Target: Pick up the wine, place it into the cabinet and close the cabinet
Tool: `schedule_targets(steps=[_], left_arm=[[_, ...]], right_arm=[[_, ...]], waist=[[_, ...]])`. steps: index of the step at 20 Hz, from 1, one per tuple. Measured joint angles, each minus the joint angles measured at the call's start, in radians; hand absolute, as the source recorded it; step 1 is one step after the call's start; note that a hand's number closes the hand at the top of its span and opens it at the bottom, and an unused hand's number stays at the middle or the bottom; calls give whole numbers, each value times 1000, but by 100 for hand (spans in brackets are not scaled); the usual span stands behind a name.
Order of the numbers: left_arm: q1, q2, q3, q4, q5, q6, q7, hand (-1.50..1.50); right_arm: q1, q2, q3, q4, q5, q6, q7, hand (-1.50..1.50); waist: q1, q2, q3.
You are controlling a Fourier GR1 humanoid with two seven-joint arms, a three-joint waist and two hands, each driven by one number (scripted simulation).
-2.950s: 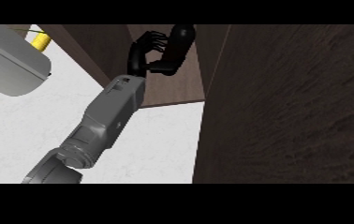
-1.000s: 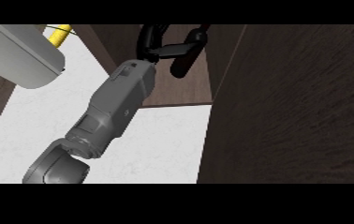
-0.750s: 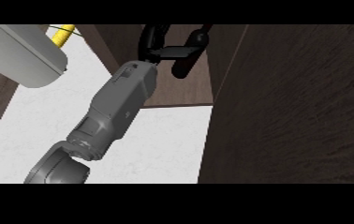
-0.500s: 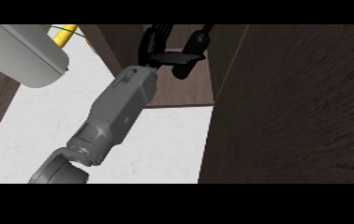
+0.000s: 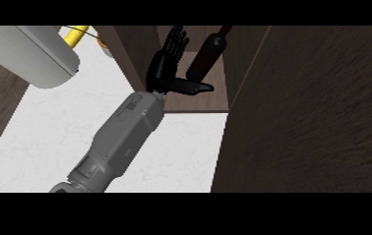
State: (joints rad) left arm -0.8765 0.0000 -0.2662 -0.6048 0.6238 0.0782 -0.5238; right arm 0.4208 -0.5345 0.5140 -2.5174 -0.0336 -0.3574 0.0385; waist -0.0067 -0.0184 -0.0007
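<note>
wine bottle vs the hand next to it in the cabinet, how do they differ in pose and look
The wine bottle is one slim dark body with a reddish neck, leaning with its top to the right; the hand is black and jointed. The hand's fingers are straight, pointing up into the cabinet, thumb toward the bottle's base, not curled round the bottle. Both are dark and sit inside the cabinet opening.

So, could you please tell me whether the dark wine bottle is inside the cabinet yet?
Inside: the dark wine bottle stands within the dark wooden cabinet, beside the open left hand, which no longer grips it.
</note>
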Motion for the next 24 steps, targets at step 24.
schedule_targets(steps=[24], left_arm=[[749, 130, -200, -802, -15, 37, 85, -150]], right_arm=[[-7, -75, -49, -5, 0, 50, 20, -150]], waist=[[6, 11, 0]])
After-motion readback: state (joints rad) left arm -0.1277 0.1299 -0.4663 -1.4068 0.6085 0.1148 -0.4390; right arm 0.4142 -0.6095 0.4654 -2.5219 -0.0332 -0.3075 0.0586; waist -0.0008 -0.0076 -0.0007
